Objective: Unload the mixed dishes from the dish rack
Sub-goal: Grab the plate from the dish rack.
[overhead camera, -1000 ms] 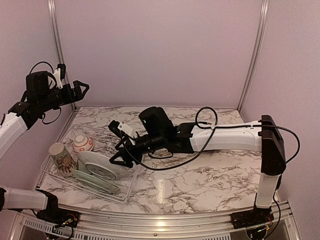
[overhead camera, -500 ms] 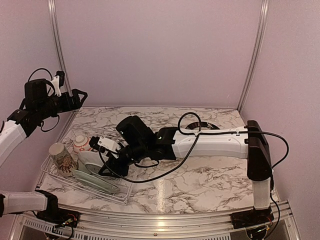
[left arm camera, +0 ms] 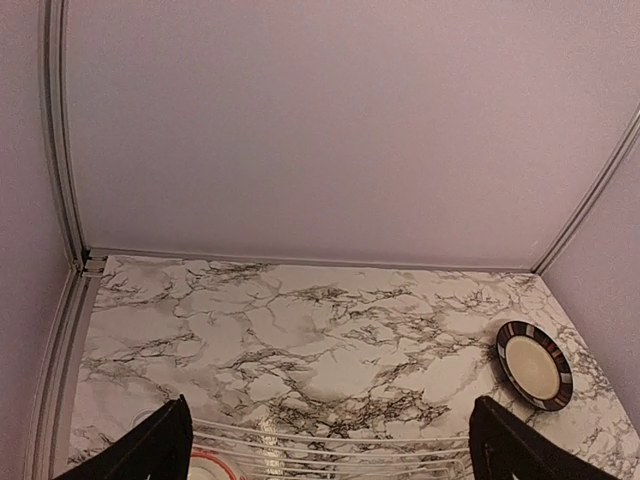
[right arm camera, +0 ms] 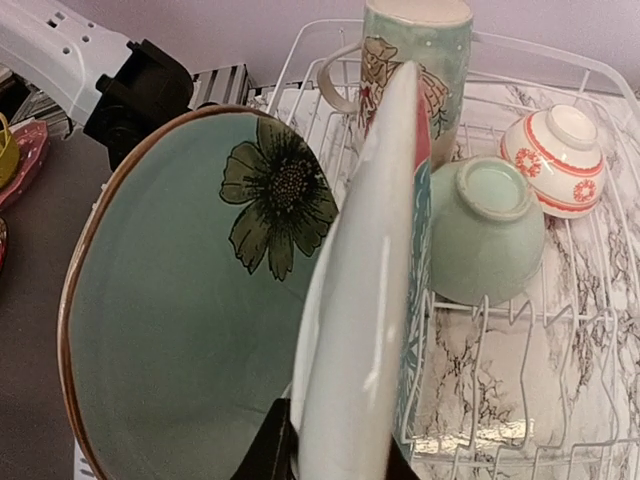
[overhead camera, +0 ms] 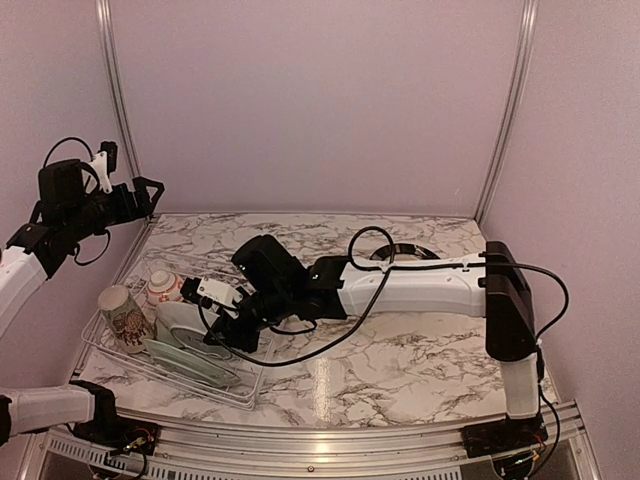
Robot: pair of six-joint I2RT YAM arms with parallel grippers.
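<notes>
Reach done: over the last second the right claw (overhead camera: 222, 328) moved a little left and lower at the rack (overhead camera: 255, 385). On its wrist camera the fingers now sit astride the edge of a pale plate (right arm camera: 360, 300) standing upright, flowered green plate (right arm camera: 180, 320) just beside it. I can't tell whether they're pinching yet or only straddling. Mug (right arm camera: 420, 50), upturned green bowl (right arm camera: 485, 235) and red-and-white bowl (right arm camera: 560, 150) are in the rack beyond. Left claw (left arm camera: 330, 440), spread wide, has eased back a little, high over the rack's far side, idle. Dark-rimmed plate (left arm camera: 535, 365) lies out on the worktop, far right. My read: one dish out, next grasp pending.
</notes>
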